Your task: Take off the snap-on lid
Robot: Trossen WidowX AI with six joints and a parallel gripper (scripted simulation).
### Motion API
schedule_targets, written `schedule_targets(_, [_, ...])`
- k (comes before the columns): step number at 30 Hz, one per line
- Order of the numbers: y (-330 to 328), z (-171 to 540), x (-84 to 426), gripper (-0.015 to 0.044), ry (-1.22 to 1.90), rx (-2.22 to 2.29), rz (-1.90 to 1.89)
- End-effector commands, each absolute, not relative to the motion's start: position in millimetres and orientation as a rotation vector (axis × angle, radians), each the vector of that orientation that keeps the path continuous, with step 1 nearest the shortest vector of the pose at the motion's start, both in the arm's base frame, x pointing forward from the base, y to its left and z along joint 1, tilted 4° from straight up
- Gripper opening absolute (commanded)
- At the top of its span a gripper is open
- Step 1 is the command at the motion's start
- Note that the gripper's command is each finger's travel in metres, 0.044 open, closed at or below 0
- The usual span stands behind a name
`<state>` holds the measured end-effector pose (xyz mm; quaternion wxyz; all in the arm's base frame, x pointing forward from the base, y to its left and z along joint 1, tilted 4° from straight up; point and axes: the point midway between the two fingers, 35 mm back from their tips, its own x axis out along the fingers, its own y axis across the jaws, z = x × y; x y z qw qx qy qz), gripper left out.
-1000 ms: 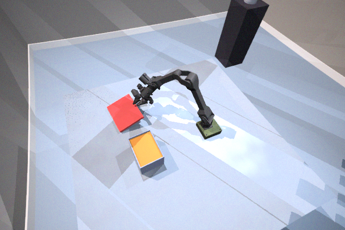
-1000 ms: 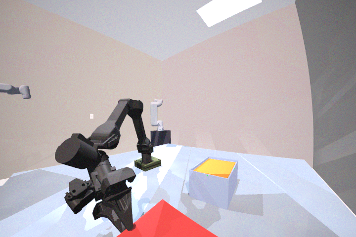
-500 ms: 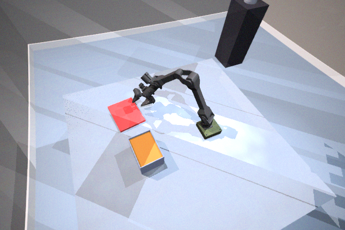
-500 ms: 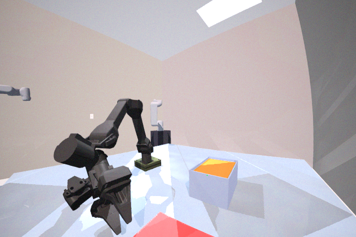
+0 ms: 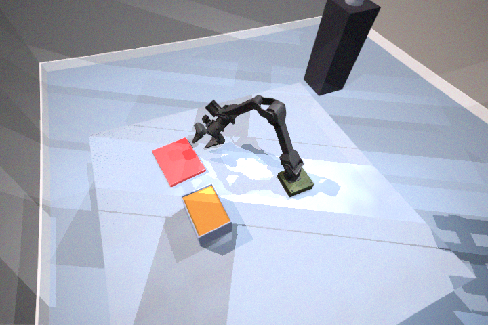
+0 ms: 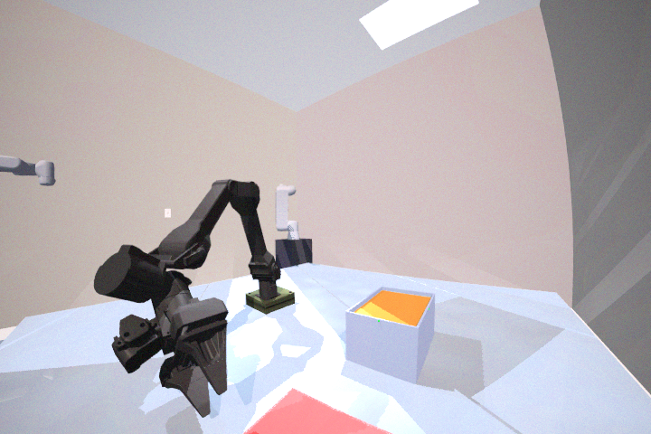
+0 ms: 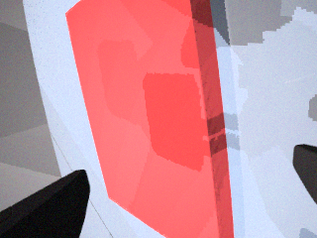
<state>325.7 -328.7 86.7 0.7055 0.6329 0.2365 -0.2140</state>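
Note:
The red lid [image 5: 178, 161] [image 6: 311, 415] [image 7: 124, 99] lies flat on the table, its smooth face up, apart from the box. The storage box [image 5: 215, 233] [image 6: 380, 343] stands upright without its lid, pale blue-grey outside, with an orange surface showing inside its rim. My gripper [image 5: 199, 144] [image 6: 214, 405] is open and empty, beside the lid's edge nearer the arm. In the wrist view its two fingers stand wide apart, with the lid's near edge between and beyond them. Whether the fingertips are above the lid's height is hard to tell.
The arm's green base plate [image 5: 296, 183] [image 6: 269, 300] is on the table [image 5: 310, 268], right of the box in the top view. A dark pedestal [image 5: 338, 49] [image 6: 294, 252] with a white arm [image 6: 281, 207] stands farther back. Another pale arm [image 6: 8, 163] shows at the left in the exterior view.

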Motion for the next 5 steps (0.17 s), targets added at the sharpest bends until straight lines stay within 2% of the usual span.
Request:
schedule_targets(1, [-327.8, 86.6, 315.1, 0.044, 0.527, 1.407, -0.47])
schedule_targets(5, [-328.4, 86.0, 307.1, 0.044, 0.528, 1.407, -0.471])
